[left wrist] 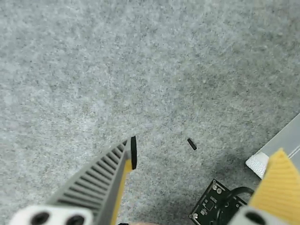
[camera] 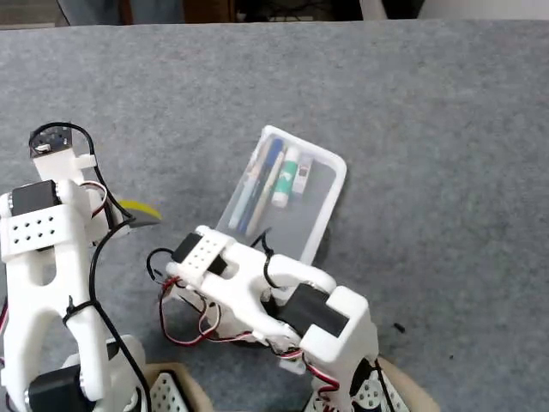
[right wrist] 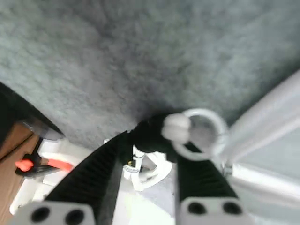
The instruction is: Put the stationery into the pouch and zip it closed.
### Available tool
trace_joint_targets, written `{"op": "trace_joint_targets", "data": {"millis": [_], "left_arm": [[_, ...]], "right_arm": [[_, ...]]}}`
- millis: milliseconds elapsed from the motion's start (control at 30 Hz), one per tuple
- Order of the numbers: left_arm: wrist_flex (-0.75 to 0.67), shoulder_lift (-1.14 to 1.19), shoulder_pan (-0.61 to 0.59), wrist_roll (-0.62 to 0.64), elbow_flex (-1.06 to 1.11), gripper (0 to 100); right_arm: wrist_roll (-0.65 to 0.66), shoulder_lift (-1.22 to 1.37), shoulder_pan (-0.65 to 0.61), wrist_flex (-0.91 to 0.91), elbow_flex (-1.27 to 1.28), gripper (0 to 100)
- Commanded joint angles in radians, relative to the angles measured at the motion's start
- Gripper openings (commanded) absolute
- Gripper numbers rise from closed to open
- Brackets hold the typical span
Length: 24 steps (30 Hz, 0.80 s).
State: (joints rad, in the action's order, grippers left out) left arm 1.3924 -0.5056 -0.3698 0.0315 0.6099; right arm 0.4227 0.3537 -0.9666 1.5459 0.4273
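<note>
The clear pouch (camera: 296, 215) lies slanted mid-table. Through its wall I see pens (camera: 260, 182), a green-and-white glue stick (camera: 286, 178) and a small eraser (camera: 302, 178). The right arm (camera: 257, 283) hangs over the pouch's near end. In the right wrist view my right gripper (right wrist: 154, 140) is closing at the whitish zipper pull (right wrist: 149, 132), whose pale ring (right wrist: 202, 133) sticks out beside the pouch's edge (right wrist: 267, 117). My left gripper (left wrist: 206, 153) stands open over bare carpet, left of the pouch, with its yellow finger (camera: 139, 209) apart from the pouch corner (left wrist: 286, 140).
Grey carpet (camera: 429, 103) covers the whole table, with open room behind and to the right of the pouch. A tiny black speck (left wrist: 191, 144) lies on the carpet between the left gripper's fingers. Both arm bases stand at the front edge.
</note>
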Motion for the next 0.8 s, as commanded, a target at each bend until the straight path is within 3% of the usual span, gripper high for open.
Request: {"op": "trace_joint_targets", "data": {"millis": [0,367,567,767], "left_arm": [[0.012,0.0,-0.008,-0.012,-0.045,43],[0.012,0.0,-0.008,-0.012,-0.045,43],[0.014,0.0,-0.008,-0.012,-0.045,43],[0.014,0.0,-0.008,-0.012,-0.045,43]], "right_arm": [[-0.003,0.002,-0.002,-0.021,-0.045,1.0],[-0.002,-0.005,0.017,-0.017,-0.047,1.2],[-0.002,-0.054,0.172,0.02,-0.12,1.2],[0.023,-0.315,0.298,0.021,-0.186,1.2]]}}
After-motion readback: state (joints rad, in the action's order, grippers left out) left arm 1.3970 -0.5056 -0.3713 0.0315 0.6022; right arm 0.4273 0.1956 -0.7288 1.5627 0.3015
